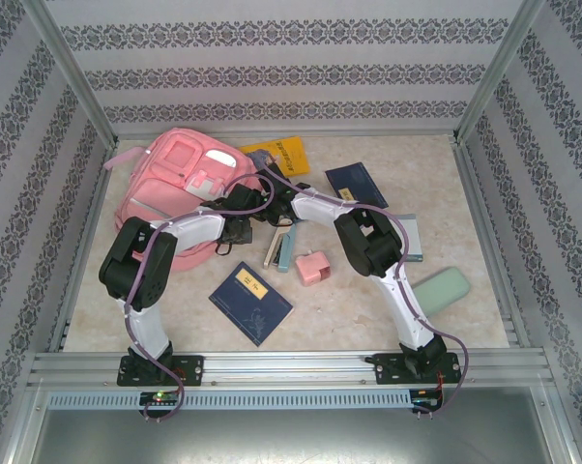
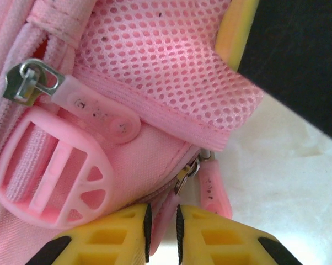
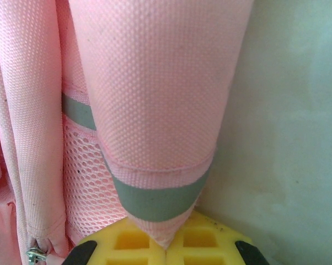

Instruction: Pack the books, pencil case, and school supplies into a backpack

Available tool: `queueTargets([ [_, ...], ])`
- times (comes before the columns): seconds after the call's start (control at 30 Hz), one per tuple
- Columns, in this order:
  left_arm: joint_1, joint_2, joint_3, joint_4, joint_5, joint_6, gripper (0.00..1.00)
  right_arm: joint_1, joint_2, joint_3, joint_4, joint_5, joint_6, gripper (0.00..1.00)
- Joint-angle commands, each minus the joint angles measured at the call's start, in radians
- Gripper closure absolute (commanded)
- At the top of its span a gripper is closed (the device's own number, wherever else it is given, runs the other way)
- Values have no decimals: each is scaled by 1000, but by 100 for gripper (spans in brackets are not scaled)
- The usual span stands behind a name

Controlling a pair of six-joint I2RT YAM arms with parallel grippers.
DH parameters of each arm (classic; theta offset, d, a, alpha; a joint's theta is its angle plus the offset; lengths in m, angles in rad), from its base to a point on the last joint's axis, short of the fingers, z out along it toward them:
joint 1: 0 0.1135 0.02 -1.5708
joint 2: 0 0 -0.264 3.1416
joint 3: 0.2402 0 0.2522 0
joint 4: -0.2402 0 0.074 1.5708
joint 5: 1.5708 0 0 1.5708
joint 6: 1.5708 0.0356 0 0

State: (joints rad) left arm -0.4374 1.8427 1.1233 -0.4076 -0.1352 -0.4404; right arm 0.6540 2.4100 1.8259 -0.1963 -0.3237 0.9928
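Left claw (image 2: 163, 223) part open around backpack (image 2: 155, 61) zip pull (image 2: 166, 210), right claw (image 3: 165, 243) gripping strap (image 3: 160, 110)

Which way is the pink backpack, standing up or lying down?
Lying down: the backpack lies flat, front pockets facing the overhead camera.

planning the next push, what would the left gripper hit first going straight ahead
Its jaws are part open around a pink zipper pull; straight on, the left gripper would probably meet the backpack's mesh pocket first, though depth is unclear.
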Motion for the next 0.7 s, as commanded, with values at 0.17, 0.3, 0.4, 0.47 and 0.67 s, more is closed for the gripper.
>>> queueTargets([
  [0.17,-10,106,0,-124,81,137,74,3,6,14,-60,-25,21,100],
  [0.3,-9,134,4,-91,128,147,78,0,0,8,-62,-26,16,100],
  [0.4,-7,147,10,-73,202,165,84,-3,-4,7,-62,-30,16,100],
  [0.47,-7,141,9,-68,235,167,87,-4,-5,8,-61,-31,13,100],
  [0.67,-2,90,7,-101,241,160,100,-9,-12,6,-62,-32,10,100],
])
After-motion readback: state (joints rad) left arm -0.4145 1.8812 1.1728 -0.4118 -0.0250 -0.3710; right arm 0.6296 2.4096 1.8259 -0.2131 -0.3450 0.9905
